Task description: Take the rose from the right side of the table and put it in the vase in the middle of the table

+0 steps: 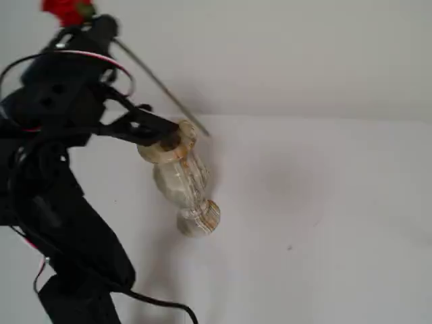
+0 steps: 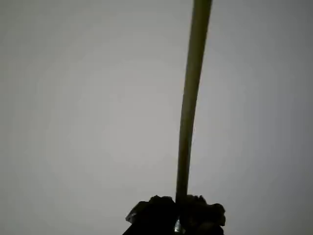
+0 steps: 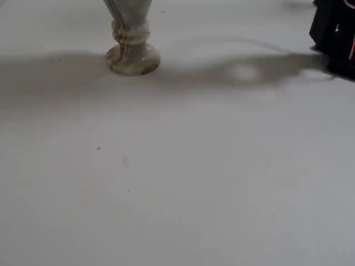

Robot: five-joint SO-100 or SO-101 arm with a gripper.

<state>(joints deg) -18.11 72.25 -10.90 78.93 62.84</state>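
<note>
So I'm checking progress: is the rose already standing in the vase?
No: in a fixed view the rose is held up in the gripper, its stem slanting above the vase, not inside it.

Plain pale grey wall seen in a fixed view, behind and to right of jaws. Tiny dark speck seen well below and to right of jaws. Second speck and broad soft shadow band seen in a fixed view; jaws out of frame there. Featureless grey background seen beyond jaws in wrist view.
</note>
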